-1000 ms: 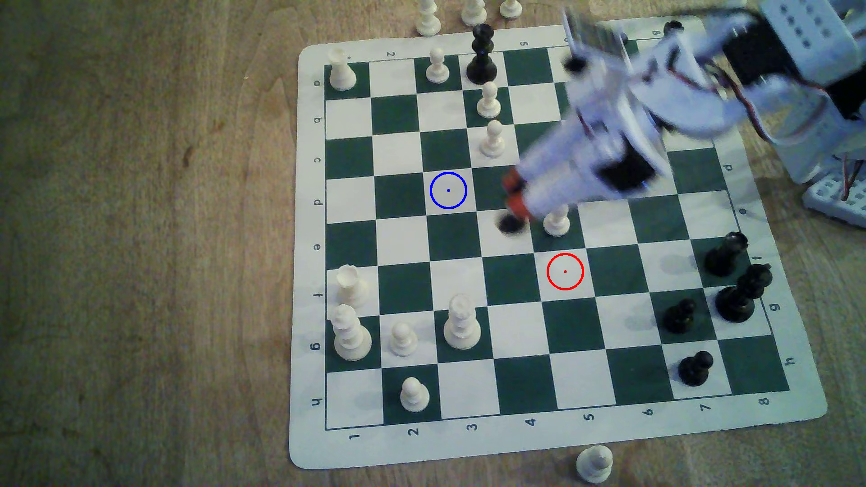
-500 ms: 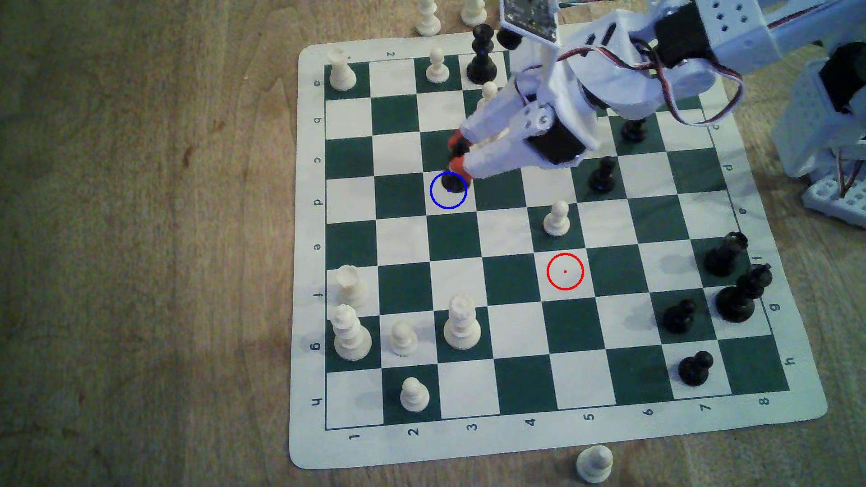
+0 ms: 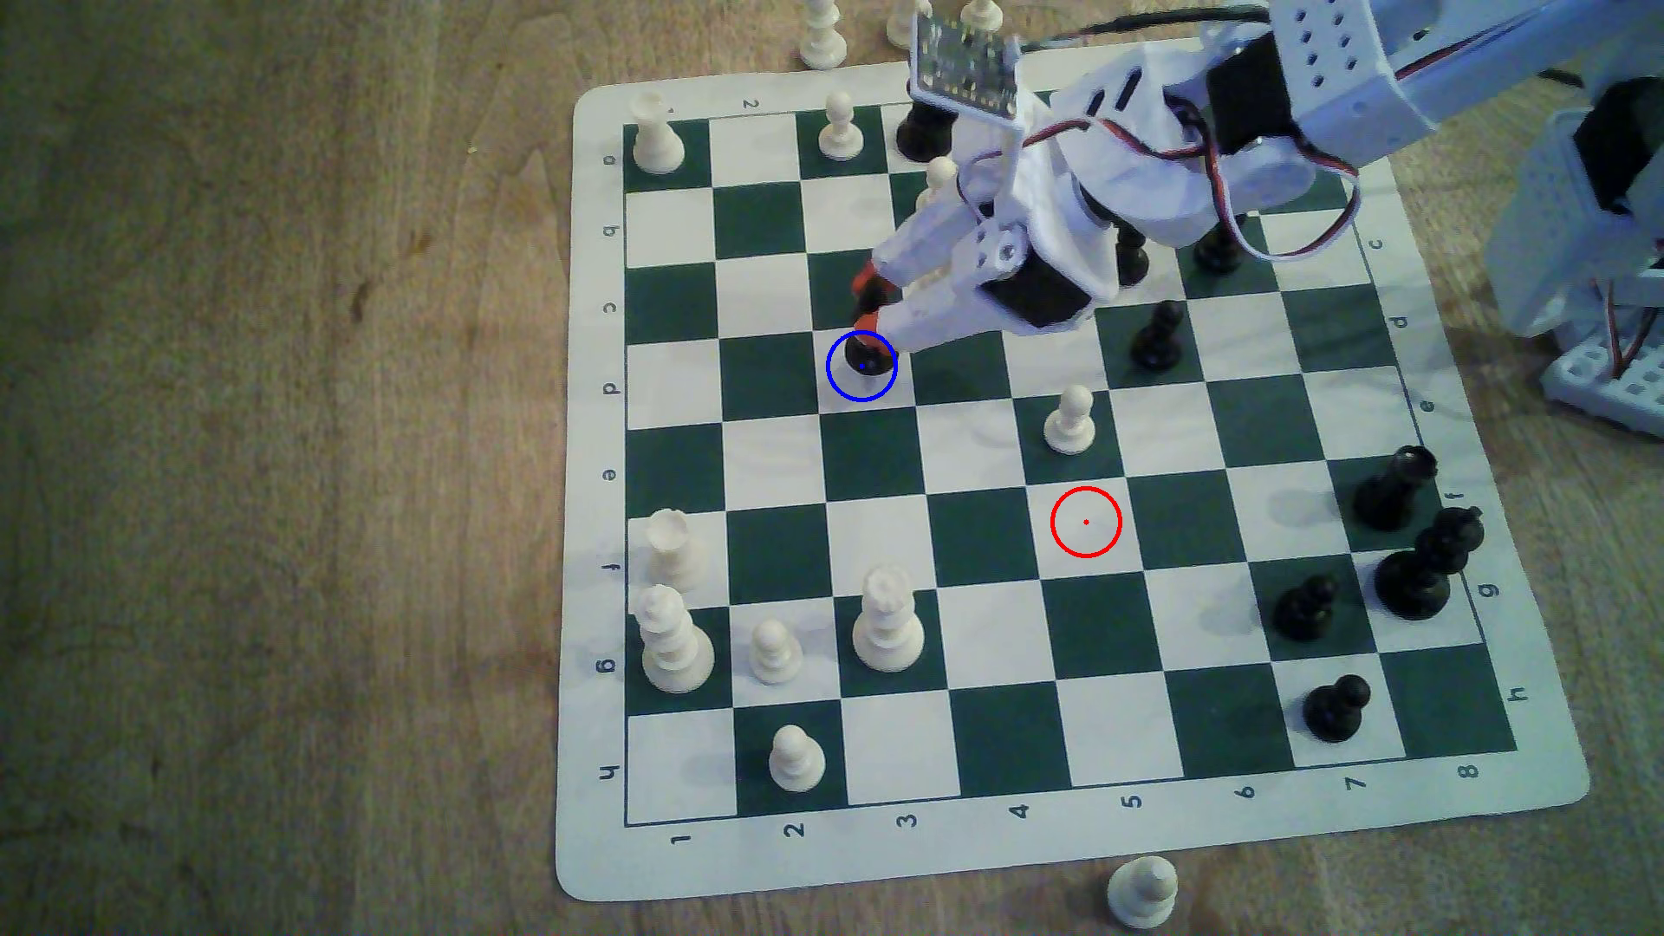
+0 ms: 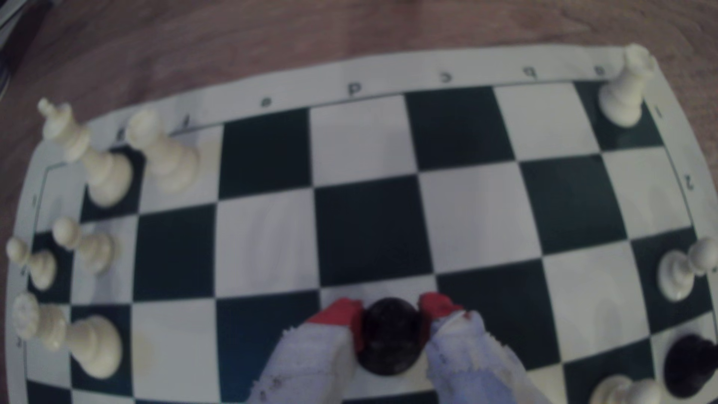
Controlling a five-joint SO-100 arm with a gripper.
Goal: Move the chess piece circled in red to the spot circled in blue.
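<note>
On the green-and-white vinyl chess board [image 3: 990,846], the exterior view shows ten cream plastic pieces standing on squares, an eleventh cream pawn [image 3: 1142,891] off the board on the wooden counter [image 3: 270,450] at the near edge, and three more cream pieces beyond the far edge; of black pieces, four stand clustered at the exterior view's right, three or four more are partly hidden under the white arm, so their count is uncertain; one thin blue ring [image 3: 862,366] and one thin red ring [image 3: 1086,522] are drawn, the red one on a bare white square. The glossy black bishop-like chess piece [image 3: 866,355] stands upright, long axis vertical, point upward, its round base on the blue-ringed white square; the white end effector [image 3: 870,306] with red-tipped fingers [image 4: 337,314] straddles it, one finger on each side of the piece's upper body, closed on it in the wrist view [image 4: 390,338].
</note>
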